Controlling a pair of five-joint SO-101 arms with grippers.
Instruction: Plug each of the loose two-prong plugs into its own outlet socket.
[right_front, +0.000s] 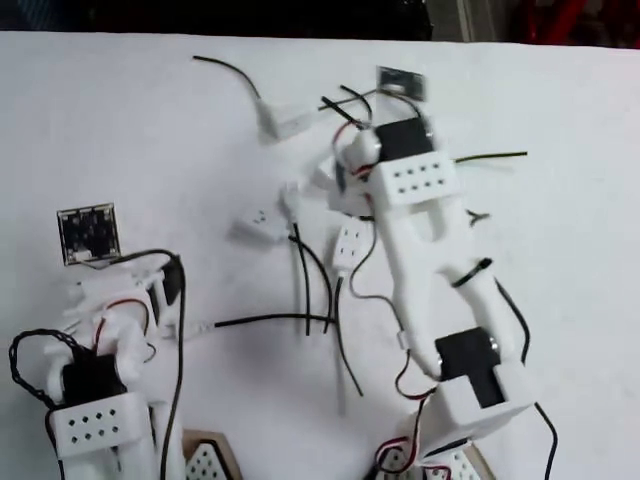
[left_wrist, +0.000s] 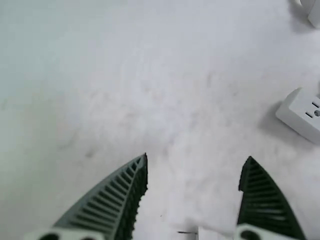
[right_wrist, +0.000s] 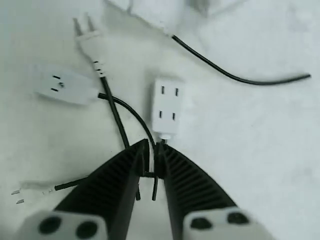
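Observation:
A white two-socket outlet block (right_wrist: 167, 102) (right_front: 350, 243) lies mid-table. Just short of it my right gripper (right_wrist: 152, 147) is nearly shut and empty above the table, with thin black cords lying below its black fingers. A white single outlet (right_wrist: 60, 86) (right_front: 262, 226) lies beside the block, and a loose two-prong plug (right_wrist: 89, 32) (right_front: 292, 200) sits beyond it, prongs pointing away. Another white plug (right_wrist: 22, 190) (right_front: 198, 328) lies on its black cord nearer the left arm. My left gripper (left_wrist: 195, 172) hangs open over bare table, with the single outlet (left_wrist: 302, 114) off to one side.
A further white plug with a black cord (right_front: 283, 120) lies toward the far edge. Black cords (right_front: 320, 290) cross between the arms. The square circuit boards of my wrist cameras sit at the left (right_front: 88, 232) and at the back (right_front: 400, 82). The tabletop (right_front: 120, 120) is white.

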